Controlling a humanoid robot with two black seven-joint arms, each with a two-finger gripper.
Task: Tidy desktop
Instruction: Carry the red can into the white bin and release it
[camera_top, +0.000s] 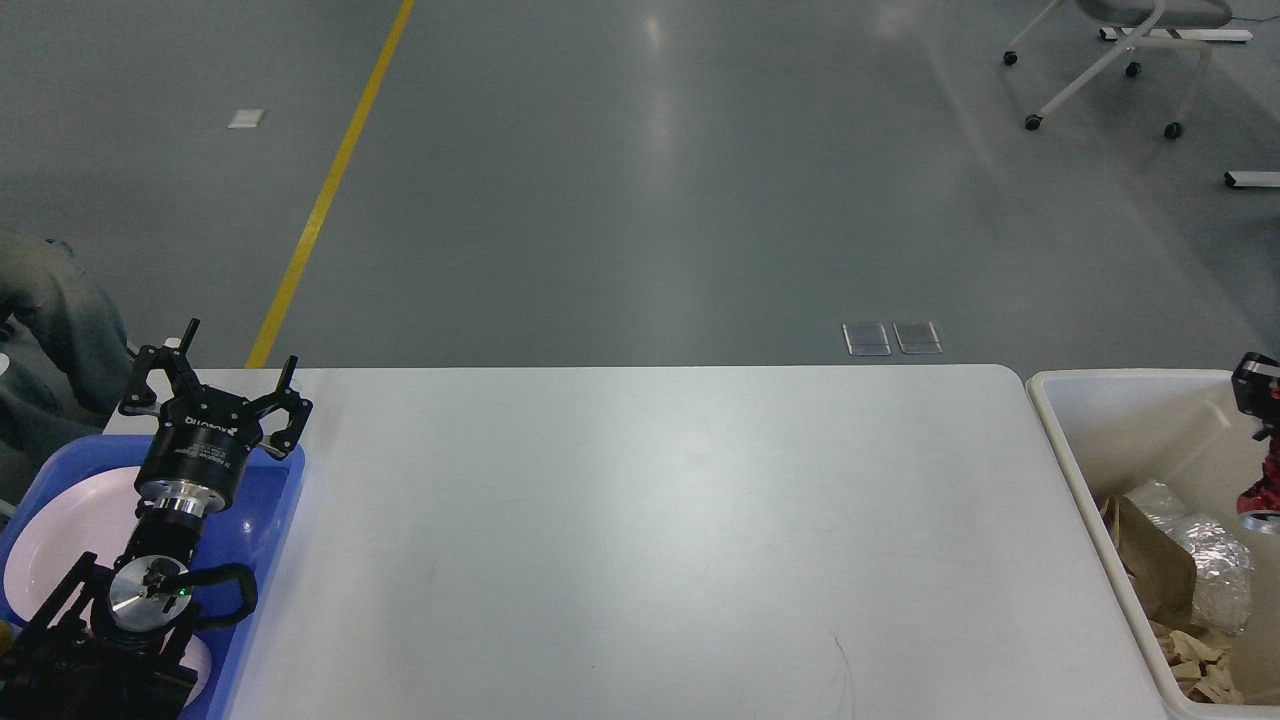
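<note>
The desktop (640, 520) is a wide white tabletop with nothing lying on its middle. My left gripper (222, 378) is open and empty, held over the far rim of the blue tray (272, 520). My right gripper (1264, 436) is mostly cut off by the right edge of the view. It is shut on a crushed red can (1262, 490) that hangs from it over the inside of the cream bin (1072, 470).
A white plate (70, 530) lies in the blue tray under my left arm. The bin holds brown paper (1150, 565), crumpled foil (1215, 565) and paper scraps. A person's leg (55, 310) is at the far left. A wheeled chair (1110, 60) stands far back right.
</note>
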